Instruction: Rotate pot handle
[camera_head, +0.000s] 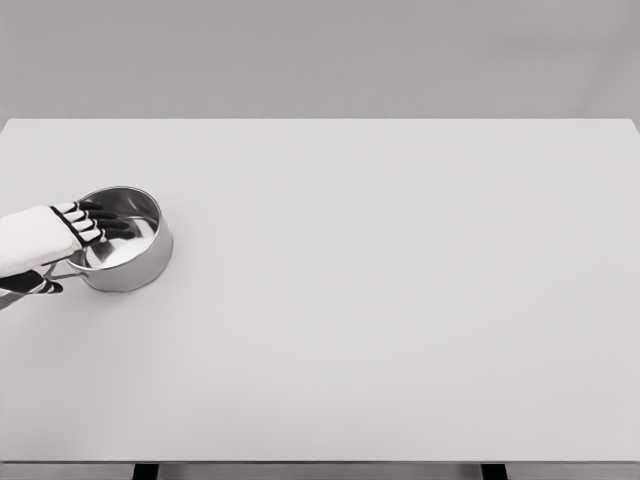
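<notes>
- Nearest you, the front edge of the table (320, 440) runs across the bottom of the head view, with two dark legs or supports just showing below it.
- Moving back, the wide pale tabletop carries nothing you need to steer around; your path on the right half is open.
- At the far left, your left hand (75, 235) comes in from the left edge, white forearm first, with the dark fingers (105, 222) stretched out over the rim and into the mouth of the pot (125, 240).
- Those fingers look extended and loosely spread rather than curled; you cannot confirm from this view that they grip anything.
- A dark thumb tip (45, 288) shows lower down, below the forearm, near where a thin metal handle (60, 270) leaves the pot toward the lower left; whether it touches the handle is unclear.
- Your pot sits upright on the left part of the table, a shiny steel saucepan.
- By my reading you are at the contact step, hand placed and turn not yet made.
- Next you need a firm hold or push on the rim or handle, then a sweep that spins the pot without tipping or sliding it off the left edge.
- Your right hand is out of view.
- Farthest back, a plain grey wall.
</notes>
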